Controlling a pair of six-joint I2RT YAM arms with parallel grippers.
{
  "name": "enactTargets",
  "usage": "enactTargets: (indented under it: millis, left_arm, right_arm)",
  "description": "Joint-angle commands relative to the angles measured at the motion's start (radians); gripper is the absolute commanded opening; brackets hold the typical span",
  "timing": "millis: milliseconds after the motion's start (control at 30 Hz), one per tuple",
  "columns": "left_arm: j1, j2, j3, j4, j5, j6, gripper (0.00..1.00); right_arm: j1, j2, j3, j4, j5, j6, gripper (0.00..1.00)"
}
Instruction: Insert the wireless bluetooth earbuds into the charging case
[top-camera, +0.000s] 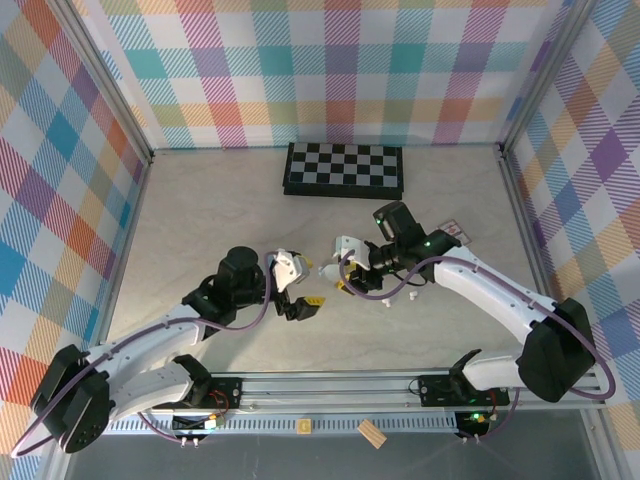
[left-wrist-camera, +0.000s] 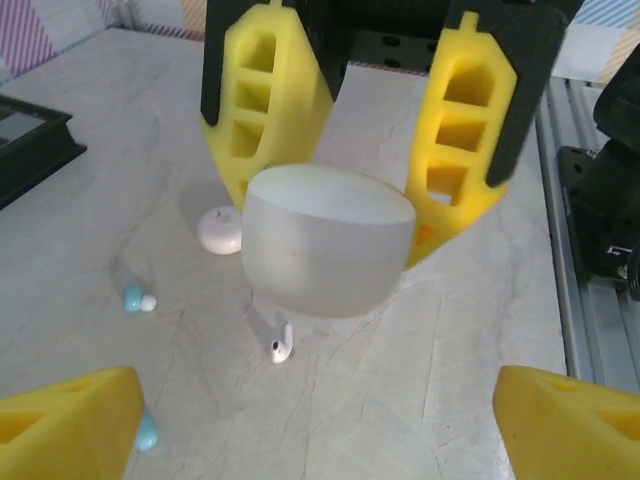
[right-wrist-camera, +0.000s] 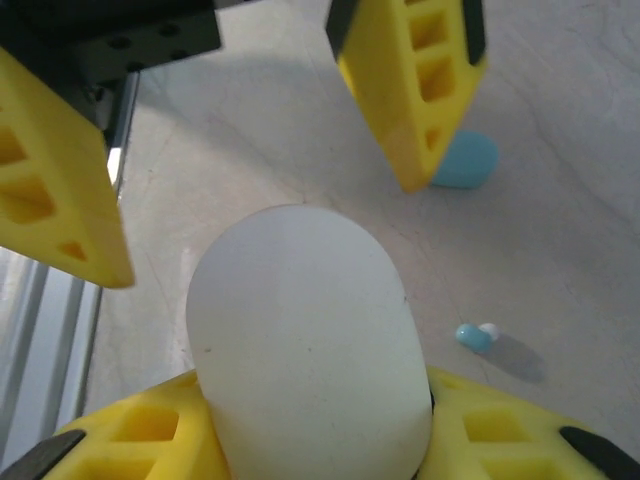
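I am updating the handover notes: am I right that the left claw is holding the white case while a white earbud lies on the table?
Not quite: the right claw holds the white case, as the left wrist view shows, while the left claw stands open; the white earbud does lie on the table.

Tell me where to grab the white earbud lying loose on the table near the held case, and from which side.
Take the white earbud across its rounded head, coming straight down from above. It lies flat on the table, so only its two sides are free to pinch, and the thin stem would probably slip. The right gripper hangs closest to it.
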Motion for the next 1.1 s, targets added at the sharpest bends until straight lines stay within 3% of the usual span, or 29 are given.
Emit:
enactTargets:
  millis: [0,200,333,667,1067]
  left_arm:
    - [-0.007,0.018,0.026,0.141,0.066,0.005,0.86]
    - [-0.011,0.047,0.032,0.187,0.094,-0.018,0.75]
    - [-0.013,0.053,0.034,0.19,0.094,-0.019,0.63]
    - [-0.023,0.063,0.052,0.169,0.101,-0.014,0.62]
    - [-0.026,0.075,0.085,0.141,0.13,-0.01,0.51]
  right_arm:
    - [-0.002,-0.028,0.026,-0.033,-0.085,0.016,0.4]
    - [-0.002,-0.039,0.02,-0.021,-0.111,0.026,0.4]
    - [-0.002,-0.042,0.01,0.002,-0.122,0.036,0.4]
    - [-0.002,-0.043,0.002,0.03,-0.131,0.049,0.38]
    - [-0.002,-0.038,-0.006,0.042,-0.128,0.054,0.38]
